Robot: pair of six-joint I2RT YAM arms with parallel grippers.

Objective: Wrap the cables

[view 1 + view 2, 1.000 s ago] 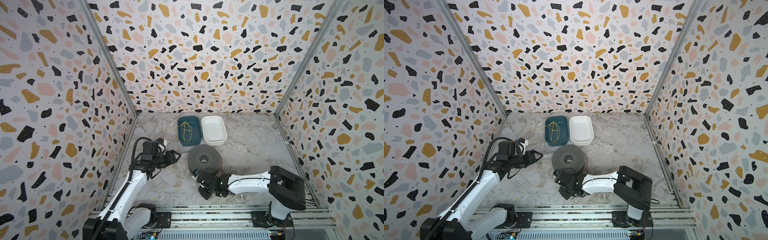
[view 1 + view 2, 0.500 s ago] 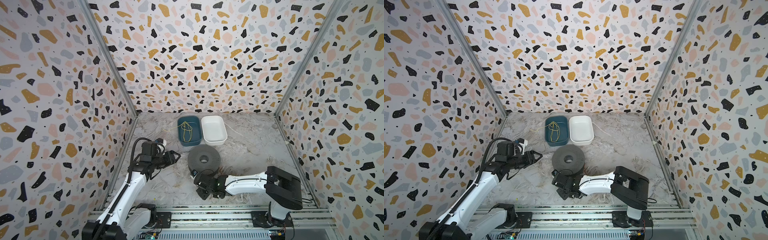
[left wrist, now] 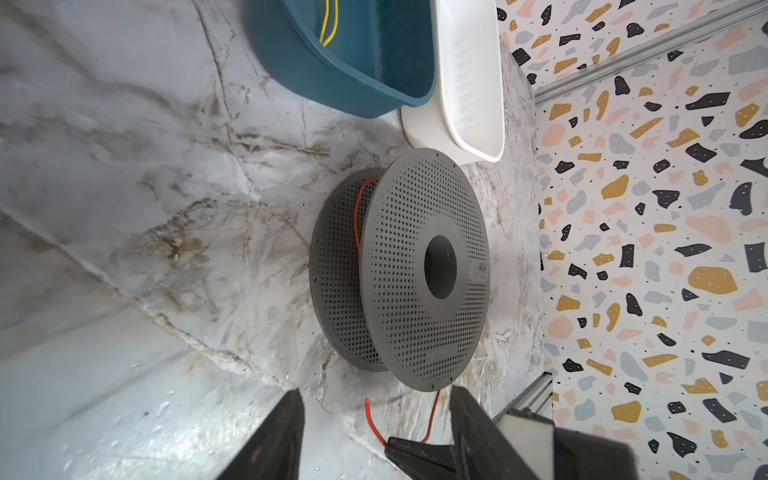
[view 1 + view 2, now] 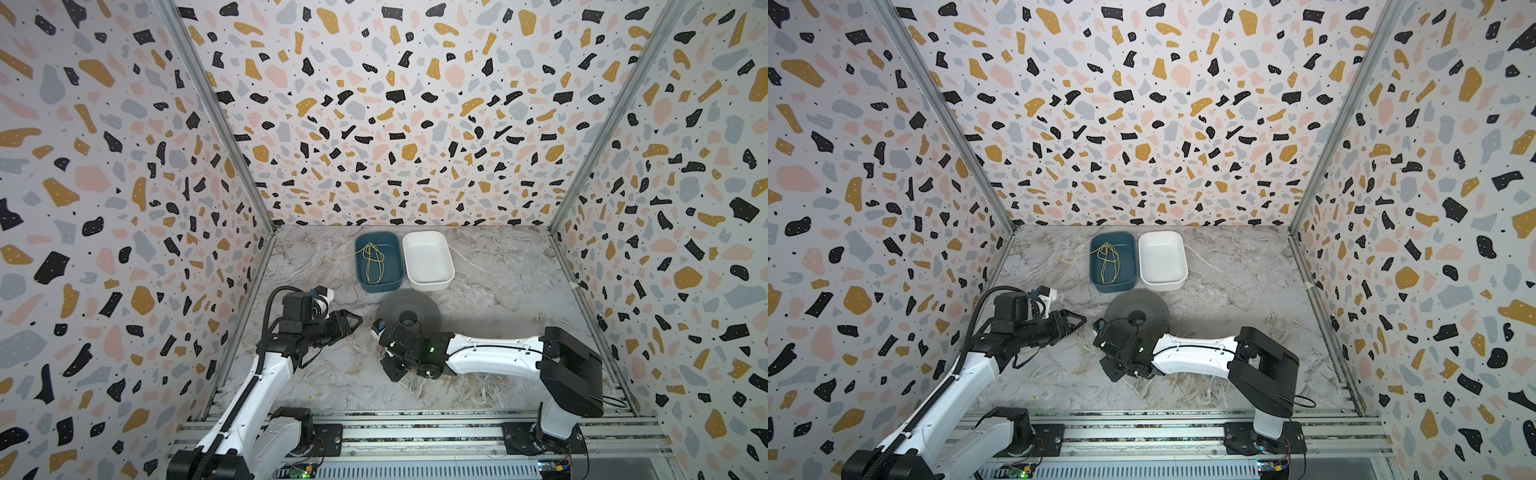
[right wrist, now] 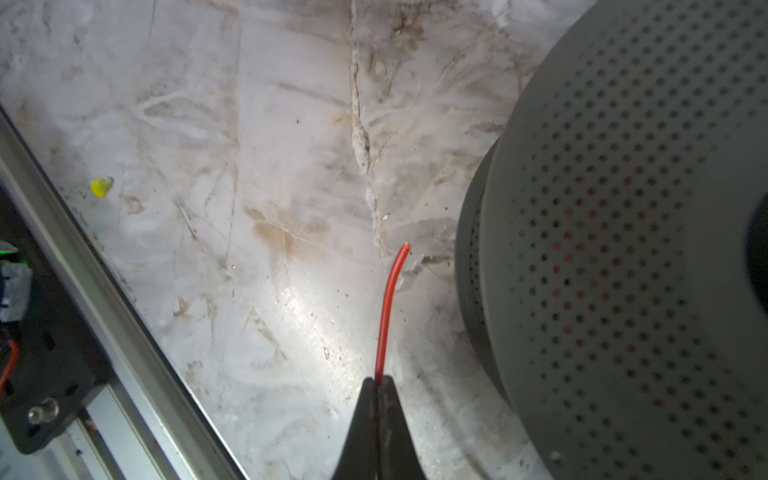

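Marble tabletop (image 4: 498, 299), one spool (image 3: 395, 270), one red cable (image 5: 386, 311)

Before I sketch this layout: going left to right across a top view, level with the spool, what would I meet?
left gripper → gray spool → right arm's black elbow
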